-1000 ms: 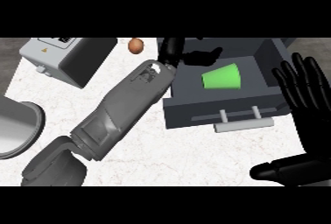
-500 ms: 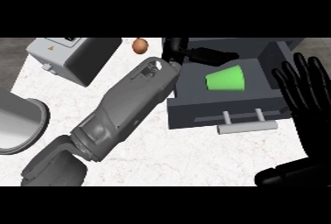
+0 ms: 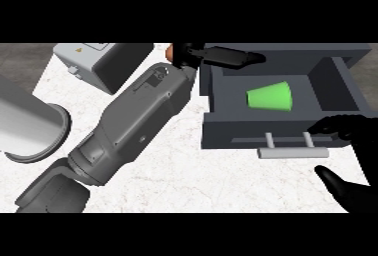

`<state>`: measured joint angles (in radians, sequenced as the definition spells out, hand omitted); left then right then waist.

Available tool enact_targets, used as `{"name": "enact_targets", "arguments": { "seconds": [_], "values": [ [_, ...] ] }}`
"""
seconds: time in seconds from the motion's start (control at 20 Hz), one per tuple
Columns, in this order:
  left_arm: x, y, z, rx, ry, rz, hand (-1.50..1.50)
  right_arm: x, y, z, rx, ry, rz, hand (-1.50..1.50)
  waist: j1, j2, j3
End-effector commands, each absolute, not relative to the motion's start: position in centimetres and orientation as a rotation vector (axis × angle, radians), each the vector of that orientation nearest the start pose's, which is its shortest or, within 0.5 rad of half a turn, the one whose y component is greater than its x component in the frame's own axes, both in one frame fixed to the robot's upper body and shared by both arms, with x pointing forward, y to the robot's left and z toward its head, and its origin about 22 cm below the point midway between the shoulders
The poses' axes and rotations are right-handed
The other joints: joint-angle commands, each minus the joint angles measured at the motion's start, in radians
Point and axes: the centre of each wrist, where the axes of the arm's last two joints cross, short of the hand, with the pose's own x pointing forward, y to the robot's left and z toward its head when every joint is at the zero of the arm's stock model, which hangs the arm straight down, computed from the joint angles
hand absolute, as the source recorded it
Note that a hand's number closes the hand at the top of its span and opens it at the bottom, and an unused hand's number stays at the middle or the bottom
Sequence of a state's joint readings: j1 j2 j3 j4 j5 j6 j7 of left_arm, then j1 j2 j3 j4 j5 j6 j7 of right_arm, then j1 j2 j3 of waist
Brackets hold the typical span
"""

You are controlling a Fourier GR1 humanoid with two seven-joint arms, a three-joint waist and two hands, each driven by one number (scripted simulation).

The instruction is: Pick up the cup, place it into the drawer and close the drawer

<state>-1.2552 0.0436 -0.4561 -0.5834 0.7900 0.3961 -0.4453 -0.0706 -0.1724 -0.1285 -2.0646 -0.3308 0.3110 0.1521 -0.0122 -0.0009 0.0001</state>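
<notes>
White marbled counter [image 3: 207, 175]. Green cup [image 3: 271, 96] lying on its side inside open grey drawer [image 3: 221, 131]; placing done, closing left. Left hand [image 3: 221, 56] at drawer's back corner, fingers straight, empty. Right hand [image 3: 353, 150] curled near handle [image 3: 291, 152], contact unclear

One green cup [image 3: 272, 96] is shown, lying inside one open dark grey drawer [image 3: 221, 131]. One pale bar handle [image 3: 292, 152] is carried on the drawer's front, attached by two short posts [image 3: 270, 139]. Two black hands are counted: the left hand [image 3: 221, 55] at the drawer's far left corner, and the right hand [image 3: 353, 159] at the drawer's front right corner. One grey forearm [image 3: 131, 127] is seen in full. One grey box-shaped appliance [image 3: 103, 62] and one large grey cylindrical vessel [image 3: 23, 127] are counted on one white marbled counter [image 3: 192, 175]. One small orange-brown object [image 3: 170, 51], mostly hidden, is partly visible.
</notes>
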Motion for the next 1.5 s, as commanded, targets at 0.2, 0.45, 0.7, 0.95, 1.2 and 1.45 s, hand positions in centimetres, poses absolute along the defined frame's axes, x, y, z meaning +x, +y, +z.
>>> {"name": "enact_targets", "arguments": {
  "seconds": [0.2,0.45,0.7,0.95,1.2,1.45],
  "values": [
    [41.4,9.2,12.3,-0.291,-1.916,0.084,-1.5,21.4,-28.2,14.3,0.135,-1.946,0.502,1.5,0.048,-0.011,-0.001],
    [39.4,12.9,13.1,-0.258,-1.907,0.099,-1.5,21.4,-27.2,14.9,0.04,-1.889,0.624,1.5,0.046,-0.012,0.0],
    [35.7,18.7,11.8,-0.266,-1.899,0.117,-1.5,22.6,-26.7,12.0,-0.004,-1.839,0.6,1.5,0.052,-0.009,0.0],
    [33.2,22.4,10.2,-0.266,-1.879,0.155,-1.5,24.6,-25.1,12.7,-0.114,-1.813,0.778,1.5,0.04,-0.002,0.0],
    [32.8,25.7,10.0,-0.266,-1.873,0.172,-1.5,24.0,-25.8,10.3,-0.282,-1.76,1.1,1.5,0.035,0.001,0.001],
    [30.6,28.6,8.7,-0.239,-1.887,0.176,-1.5,26.2,-21.5,7.3,-0.38,-1.722,1.167,1.5,0.028,0.002,0.0]
  ]
}}
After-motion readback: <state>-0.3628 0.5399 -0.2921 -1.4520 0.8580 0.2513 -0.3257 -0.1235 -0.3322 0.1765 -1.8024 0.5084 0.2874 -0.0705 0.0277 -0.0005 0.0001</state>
